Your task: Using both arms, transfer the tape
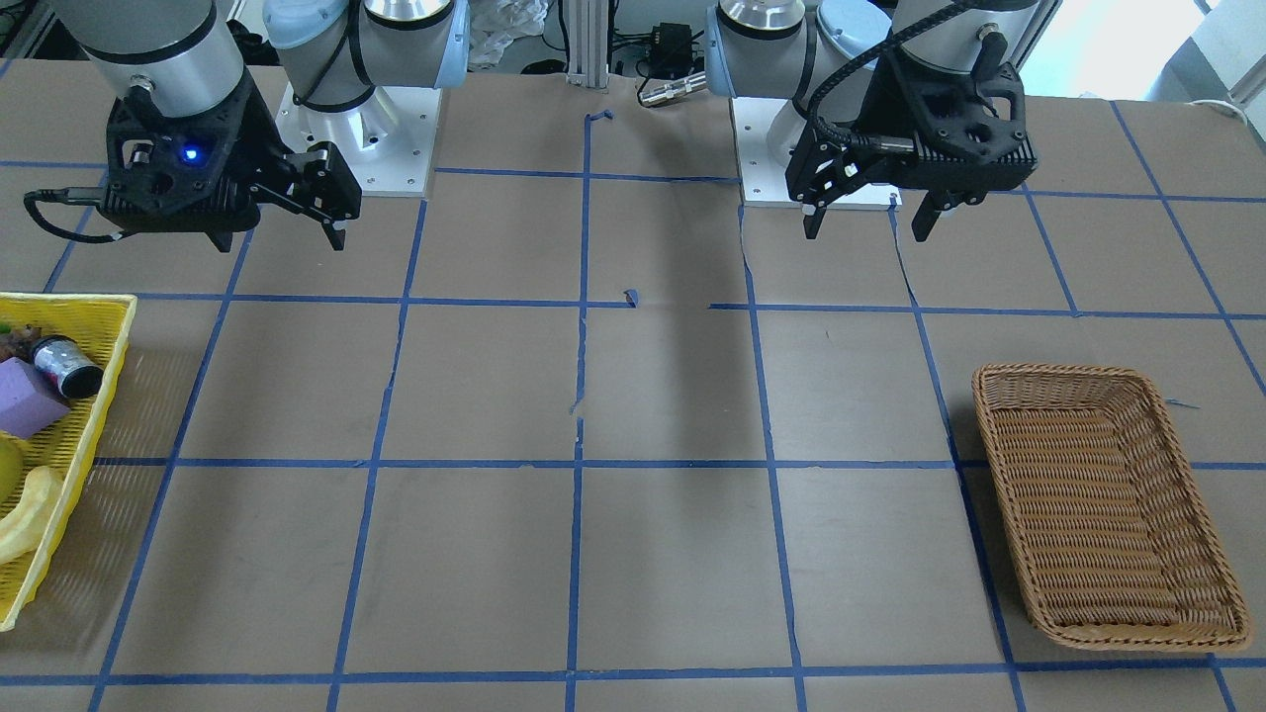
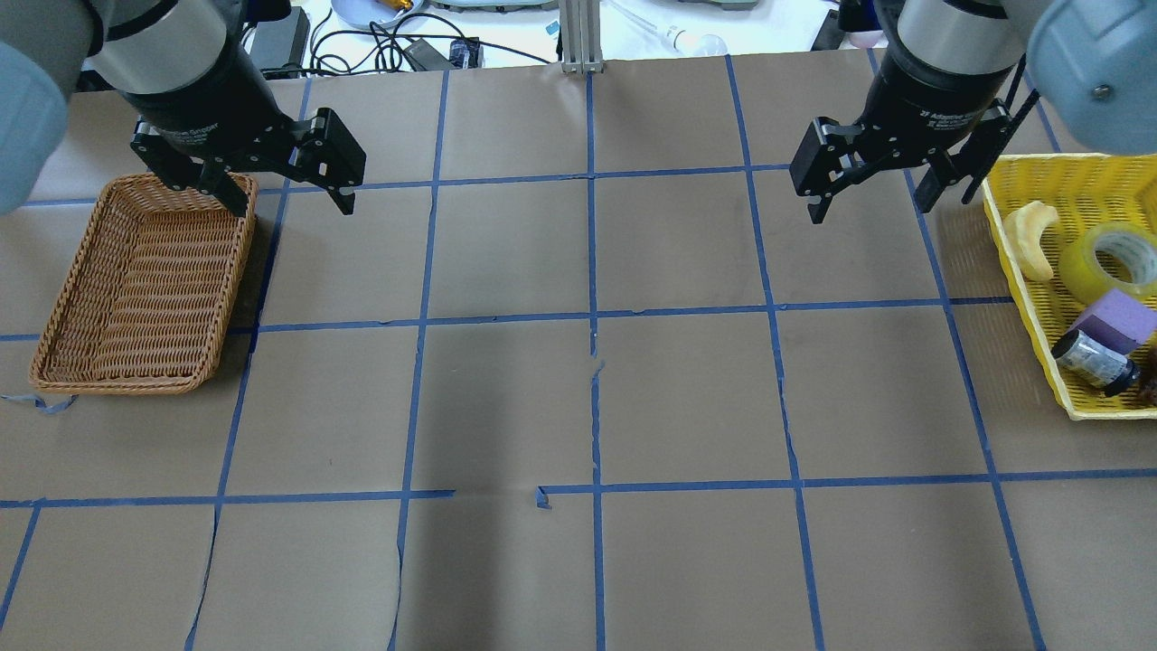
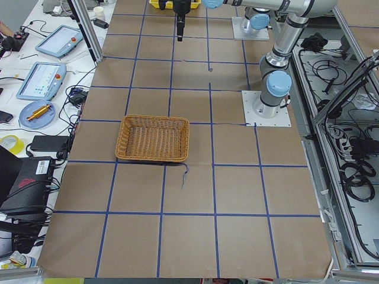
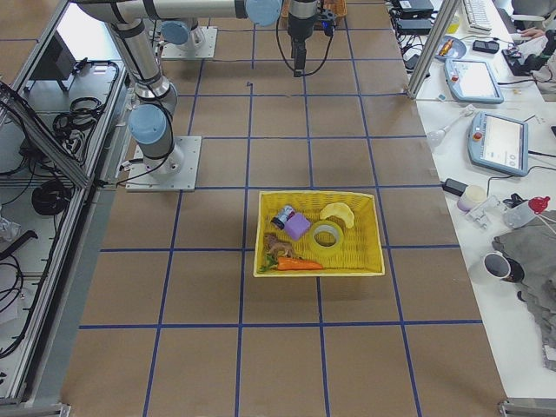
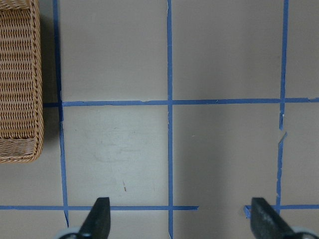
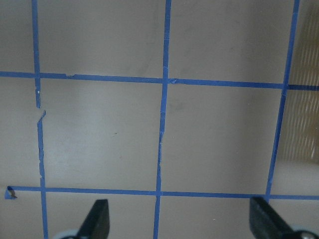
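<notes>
The tape (image 2: 1107,262), a translucent-yellow roll with a white core, lies in the yellow basket (image 2: 1005,221) at the table's right end. It also shows in the exterior right view (image 4: 327,234). My right gripper (image 2: 870,203) hangs open and empty above the table, left of that basket, apart from the tape. My left gripper (image 2: 291,201) hangs open and empty beside the near corner of the wicker basket (image 2: 54,316). Both wrist views show bare table between spread fingers: left (image 5: 180,219), right (image 6: 179,219). In the front view the left gripper (image 1: 868,232) is on the right and the right gripper (image 1: 280,240) on the left.
The yellow basket (image 4: 317,271) also holds a purple block (image 2: 1125,318), a black-and-silver cylinder (image 2: 1094,360), a banana-shaped piece (image 2: 1035,237) and a carrot (image 4: 300,263). The wicker basket (image 1: 989,396) holds nothing. Blue tape lines grid the brown table.
</notes>
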Controlling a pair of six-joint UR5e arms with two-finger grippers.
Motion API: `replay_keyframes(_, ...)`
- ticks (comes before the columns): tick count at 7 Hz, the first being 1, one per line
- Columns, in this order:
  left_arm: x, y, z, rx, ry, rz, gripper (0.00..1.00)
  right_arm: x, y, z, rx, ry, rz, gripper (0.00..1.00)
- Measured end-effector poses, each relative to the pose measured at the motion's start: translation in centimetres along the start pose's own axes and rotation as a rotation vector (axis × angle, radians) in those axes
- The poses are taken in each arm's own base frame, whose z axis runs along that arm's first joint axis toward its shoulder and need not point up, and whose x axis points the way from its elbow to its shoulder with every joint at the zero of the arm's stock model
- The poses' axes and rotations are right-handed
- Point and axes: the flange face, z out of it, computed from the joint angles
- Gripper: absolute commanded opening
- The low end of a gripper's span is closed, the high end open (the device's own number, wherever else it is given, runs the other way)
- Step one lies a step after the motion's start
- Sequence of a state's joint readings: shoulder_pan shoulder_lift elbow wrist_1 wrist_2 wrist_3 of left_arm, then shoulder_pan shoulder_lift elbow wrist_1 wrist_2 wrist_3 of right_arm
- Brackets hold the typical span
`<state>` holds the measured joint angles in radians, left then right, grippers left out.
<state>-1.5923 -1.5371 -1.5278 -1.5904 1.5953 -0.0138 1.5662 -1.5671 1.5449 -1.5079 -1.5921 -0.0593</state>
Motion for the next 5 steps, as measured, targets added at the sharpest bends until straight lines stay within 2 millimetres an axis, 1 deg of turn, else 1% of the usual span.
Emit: replay_keyframes(5, -0.03, -0.01, 0.00, 0.000, 0.000, 0.000, 1.00, -0.09, 0.21, -0.56, 0.012, -0.008, 0.007, 1.00)
